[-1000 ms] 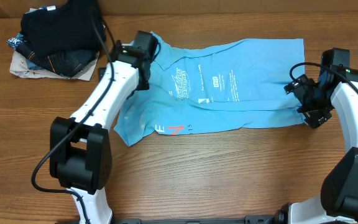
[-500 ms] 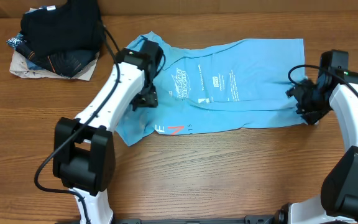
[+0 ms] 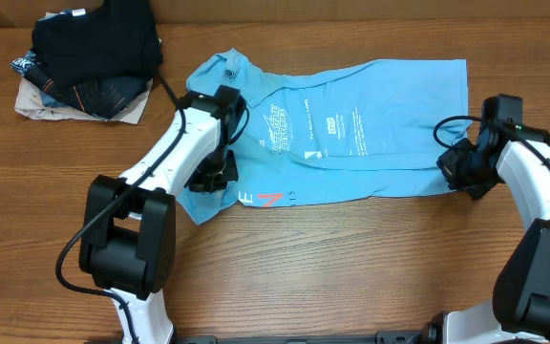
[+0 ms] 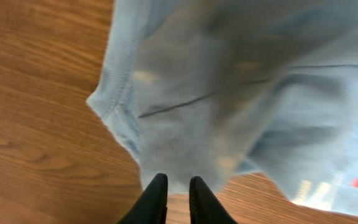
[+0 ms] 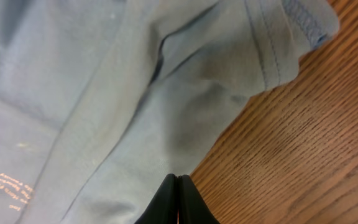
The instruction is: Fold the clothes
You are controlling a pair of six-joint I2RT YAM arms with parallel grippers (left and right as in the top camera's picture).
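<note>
The clothes are a light sky-blue T-shirt (image 3: 370,124) lying flat across the middle of the table, with white print near its centre and red lettering at its near edge. My left gripper (image 3: 216,178) is down at the shirt's near-left edge. In the left wrist view its fingers (image 4: 178,182) are nearly together, hovering above the cloth (image 4: 229,93) at its edge. At the shirt's near-right corner my right gripper (image 3: 462,174) is down too. In the right wrist view its jaws (image 5: 178,178) are pressed together right at the edge of the fabric (image 5: 104,93).
A pile of black and dark folded garments (image 3: 94,53) sits at the back left on a scrap of brown paper. Bare wooden table (image 3: 351,268) runs along the front of the shirt.
Both grippers went from open to shut. The left gripper moved from the shirt's collar area toward me to its near-left edge. The right gripper shifted slightly left onto the near-right corner.
</note>
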